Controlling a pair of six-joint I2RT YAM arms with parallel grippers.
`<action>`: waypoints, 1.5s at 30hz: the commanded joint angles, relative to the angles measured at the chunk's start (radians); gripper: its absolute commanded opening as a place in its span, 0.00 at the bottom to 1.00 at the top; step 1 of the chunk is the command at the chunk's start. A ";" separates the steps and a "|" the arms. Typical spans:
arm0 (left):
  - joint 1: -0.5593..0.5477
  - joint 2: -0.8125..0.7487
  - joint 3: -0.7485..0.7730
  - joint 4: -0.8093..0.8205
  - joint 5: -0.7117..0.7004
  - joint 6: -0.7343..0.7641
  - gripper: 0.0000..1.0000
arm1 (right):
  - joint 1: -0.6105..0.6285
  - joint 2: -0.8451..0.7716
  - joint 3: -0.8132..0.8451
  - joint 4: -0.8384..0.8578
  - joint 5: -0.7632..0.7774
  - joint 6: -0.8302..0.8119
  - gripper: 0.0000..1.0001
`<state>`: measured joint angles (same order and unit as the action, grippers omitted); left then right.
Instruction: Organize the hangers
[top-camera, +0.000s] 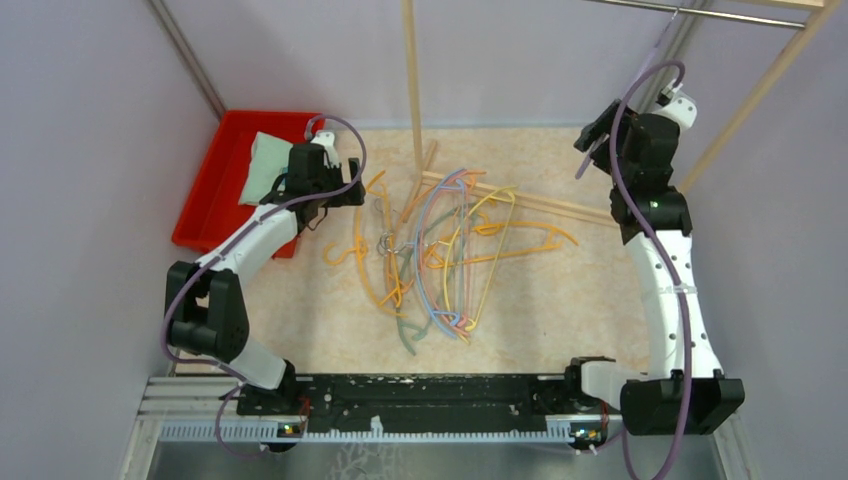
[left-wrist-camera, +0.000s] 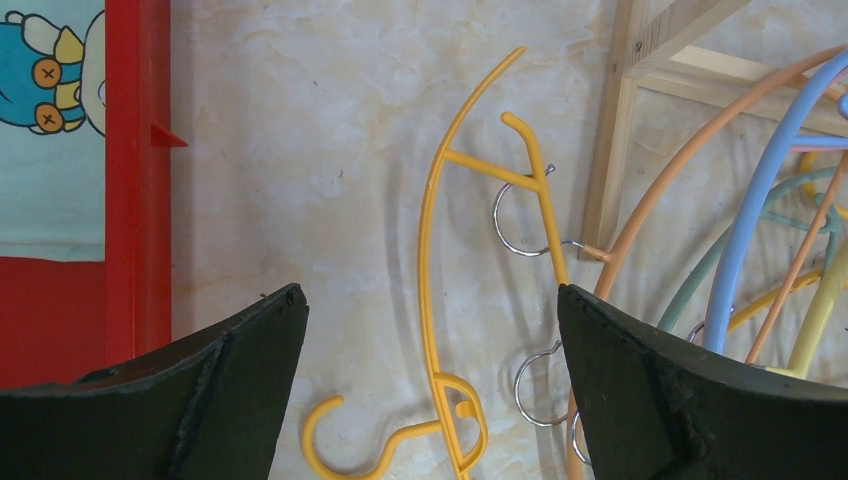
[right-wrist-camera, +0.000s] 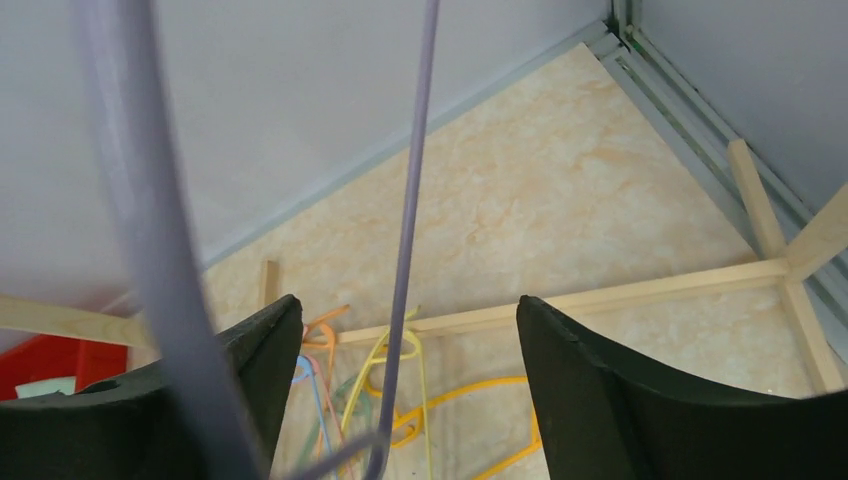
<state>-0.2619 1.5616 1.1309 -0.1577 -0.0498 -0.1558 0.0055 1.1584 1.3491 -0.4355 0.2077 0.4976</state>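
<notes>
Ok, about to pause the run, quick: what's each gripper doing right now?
Left gripper: open, empty, above a yellow hanger.
Right gripper: open, a lavender hanger hanging between its jaws, not gripped.

2 arms, left arm (top-camera: 248, 240) & right arm (top-camera: 666, 283), white link shells, black joint housings, purple cables (top-camera: 684, 330) looped along ea., left gripper (left-wrist-camera: 430, 292) & right gripper (right-wrist-camera: 408, 302) w/ black wedge fingers (left-wrist-camera: 220, 390), black bases (top-camera: 650, 405)
</notes>
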 joint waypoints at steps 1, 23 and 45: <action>0.003 -0.009 0.022 0.012 -0.002 0.015 1.00 | -0.006 -0.068 0.044 -0.034 0.034 -0.001 0.81; 0.003 0.067 0.069 0.043 0.034 -0.022 1.00 | -0.005 -0.290 0.226 0.056 -0.217 -0.318 0.96; 0.003 0.100 0.038 0.058 0.006 -0.036 1.00 | 0.687 0.260 0.000 -0.068 -0.298 -0.326 0.47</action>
<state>-0.2619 1.6592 1.1774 -0.1333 -0.0338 -0.1799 0.6415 1.3693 1.4097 -0.5220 -0.1234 0.1684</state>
